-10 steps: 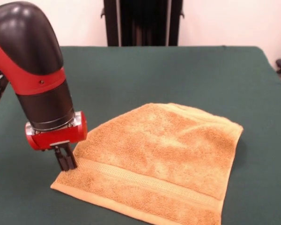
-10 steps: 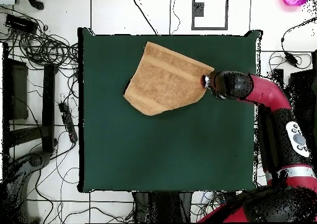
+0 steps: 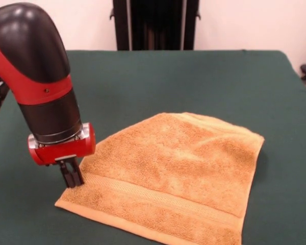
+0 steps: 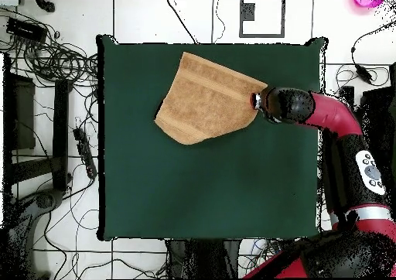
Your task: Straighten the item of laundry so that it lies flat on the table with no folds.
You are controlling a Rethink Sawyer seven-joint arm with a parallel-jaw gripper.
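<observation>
The golden-orange towel [image 3: 178, 173] lies on the dark green table [image 3: 143, 81], near its front edge in the front view. A woven band runs along its near hem. Its left side runs slantwise and its far part looks softly rumpled. My gripper [image 3: 72, 179] points down at the towel's near left corner, with its fingers close together and their tips at the cloth's edge. In the overhead view the towel [image 4: 207, 99] lies in the table's [image 4: 209, 184] upper half, and my gripper [image 4: 256, 100] is at its right corner.
A black frame [image 3: 155, 24] stands at the table's far side. In the overhead view the red arm [image 4: 340, 122] reaches in from the right, and cables [image 4: 54, 60] and a black stand [image 4: 31, 130] lie on the floor to the left.
</observation>
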